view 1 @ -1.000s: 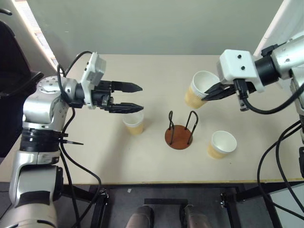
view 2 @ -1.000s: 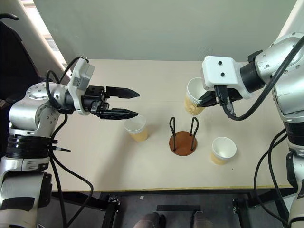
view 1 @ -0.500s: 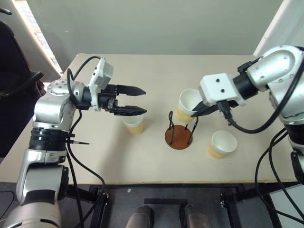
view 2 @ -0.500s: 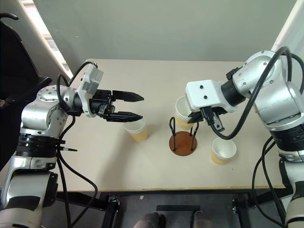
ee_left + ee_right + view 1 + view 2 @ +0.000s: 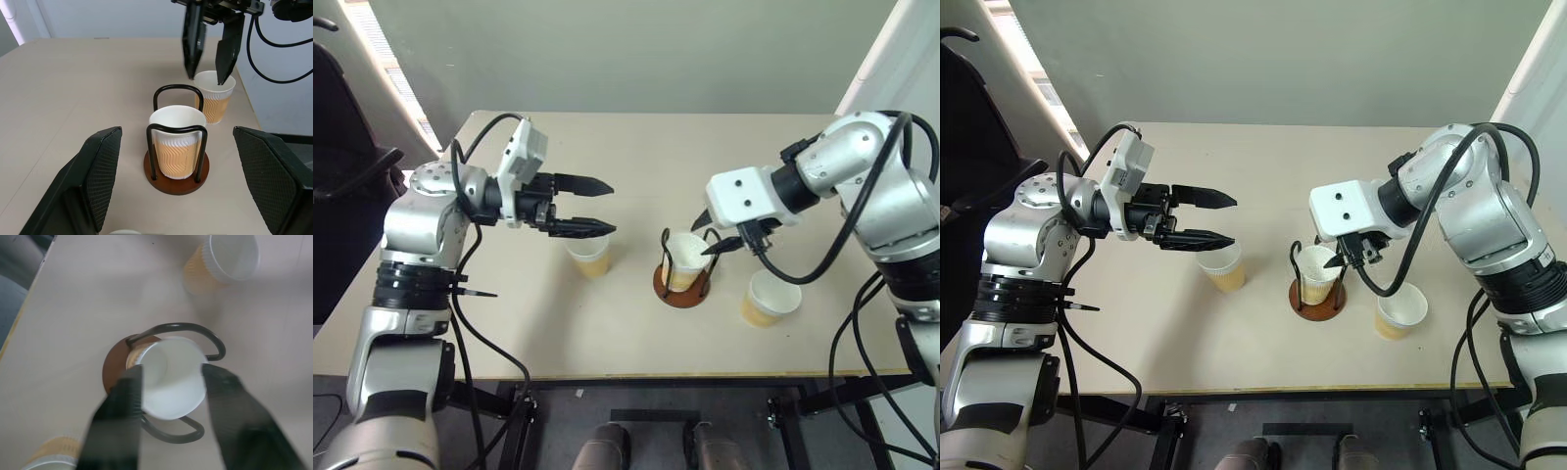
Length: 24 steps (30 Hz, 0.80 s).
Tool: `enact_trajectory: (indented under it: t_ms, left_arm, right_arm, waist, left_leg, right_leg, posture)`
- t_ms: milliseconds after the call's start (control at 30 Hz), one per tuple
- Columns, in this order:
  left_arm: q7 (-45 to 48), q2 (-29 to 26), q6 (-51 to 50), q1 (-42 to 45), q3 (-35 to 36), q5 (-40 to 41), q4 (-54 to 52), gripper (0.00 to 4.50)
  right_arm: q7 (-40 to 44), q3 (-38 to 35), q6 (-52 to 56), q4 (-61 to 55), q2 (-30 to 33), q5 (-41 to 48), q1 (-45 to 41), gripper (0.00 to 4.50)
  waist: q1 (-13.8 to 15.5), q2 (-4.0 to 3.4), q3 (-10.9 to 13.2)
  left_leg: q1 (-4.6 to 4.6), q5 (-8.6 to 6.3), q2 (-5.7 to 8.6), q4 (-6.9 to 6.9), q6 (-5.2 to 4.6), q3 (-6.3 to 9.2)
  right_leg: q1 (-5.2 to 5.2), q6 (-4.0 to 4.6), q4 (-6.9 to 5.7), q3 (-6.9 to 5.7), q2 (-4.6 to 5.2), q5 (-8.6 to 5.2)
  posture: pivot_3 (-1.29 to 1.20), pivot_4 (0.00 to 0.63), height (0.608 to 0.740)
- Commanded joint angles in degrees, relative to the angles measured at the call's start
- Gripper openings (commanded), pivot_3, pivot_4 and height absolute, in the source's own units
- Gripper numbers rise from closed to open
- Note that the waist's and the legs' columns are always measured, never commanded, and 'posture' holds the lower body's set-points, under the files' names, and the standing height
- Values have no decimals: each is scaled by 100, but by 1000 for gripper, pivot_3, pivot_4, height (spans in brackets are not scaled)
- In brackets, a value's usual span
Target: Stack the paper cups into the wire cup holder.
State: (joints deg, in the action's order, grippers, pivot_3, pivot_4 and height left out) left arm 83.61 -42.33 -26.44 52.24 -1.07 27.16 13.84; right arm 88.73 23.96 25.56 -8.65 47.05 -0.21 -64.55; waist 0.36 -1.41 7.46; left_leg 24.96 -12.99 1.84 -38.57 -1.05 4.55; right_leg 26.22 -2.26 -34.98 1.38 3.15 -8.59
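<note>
Three paper cups are showing on the beige table (image 5: 636,147), all yellow-tan outside and white inside. One cup (image 5: 683,260) is sitting upright inside the wire cup holder (image 5: 176,142), between its two black wire loops, resting on the round reddish-brown base. The wrist view is showing a wavy embossed pattern on that cup's wall. A second cup (image 5: 588,252) is standing upright on the table to the left of the holder, near it but apart. A third cup (image 5: 770,297) is standing upright to the right of the holder, just beside it, not touching. One holder is counted, with two loops.

No brand, label or readable writing is showing on any cup or on the holder.

The right gripper (image 5: 716,234) is hovering just above the cup in the holder, pointing down, its two black fingers standing spread on either side of the rim and gripping nothing. In the left wrist view the fingertips (image 5: 192,67) are hanging clear above the cup.

The left gripper (image 5: 604,207) is hanging level above the table, over the left cup, pointing toward the holder, fingers wide apart and empty.
</note>
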Motion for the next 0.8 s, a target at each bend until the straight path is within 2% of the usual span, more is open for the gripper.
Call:
enact_trajectory:
  t_ms: [33, 167, 233, 333, 400, 600, 800]
  left_arm:
    - [-147, -20, 127, 88, 28, -90, -306, 3916]
    - [-496, -192, 225, -8, -120, -506, -825, 3916]
    - [-636, -453, 297, -163, -353, -922, -1268, 3916]
    - [-687, -794, 234, -340, -545, -1175, -1927, 3916]
    - [-683, -992, 234, -402, -672, -1341, -2247, 3916]
    - [-823, -1347, 342, -379, -1242, -2251, -2520, 3916]
    - [-979, -1348, 184, -492, -1630, -2825, -2610, 3916]
  right_arm:
    - [-183, -232, 84, -15, -2, 33, -40, 3427]
    - [-522, -814, 859, -7, -114, 512, -72, 3427]
    - [-661, -1228, 1558, -126, -184, 986, -94, 3427]
    - [-802, -1870, 2976, -480, -313, 1978, -214, 3427]
    - [-955, -2093, 3499, -621, -314, 2357, -245, 3427]
    - [-1311, -2211, 3921, -717, -115, 2904, -189, 3427]
    - [-1544, -2246, 4274, -668, -52, 3441, -237, 3427]
  waist:
    - [0, 0, 0]
    - [0, 0, 0]
    - [-5, 0, 0]
    - [-9, 0, 0]
    - [-11, 0, 0]
    - [-8, 3, -2]
    - [-10, 3, -2]
  left_leg:
    - [0, 0, 0, 0, 0, 0]
    - [1, 0, 0, -2, 0, -1]
    - [2, 1, 0, -2, 1, -2]
    - [2, 4, 0, -4, 5, -4]
    - [1, 6, 0, -3, 7, -5]
    - [-2, 4, 3, -4, 6, -3]
    - [-3, 0, 2, 0, 4, -2]
  right_leg:
    - [0, 0, 0, 0, 0, 0]
    - [0, -2, 1, 0, 0, 1]
    - [0, -2, 4, 1, 0, 1]
    - [0, 1, 7, 5, -4, -4]
    - [0, 1, 6, 5, -7, -13]
    - [-1, 7, 2, 8, -4, -19]
    - [2, 12, -3, 7, -3, -16]
  posture:
    - [0, 150, 740]
    - [0, 150, 740]
    - [0, 150, 740]
    - [0, 150, 740]
    - [0, 150, 740]
    - [0, 150, 740]
    - [0, 150, 740]
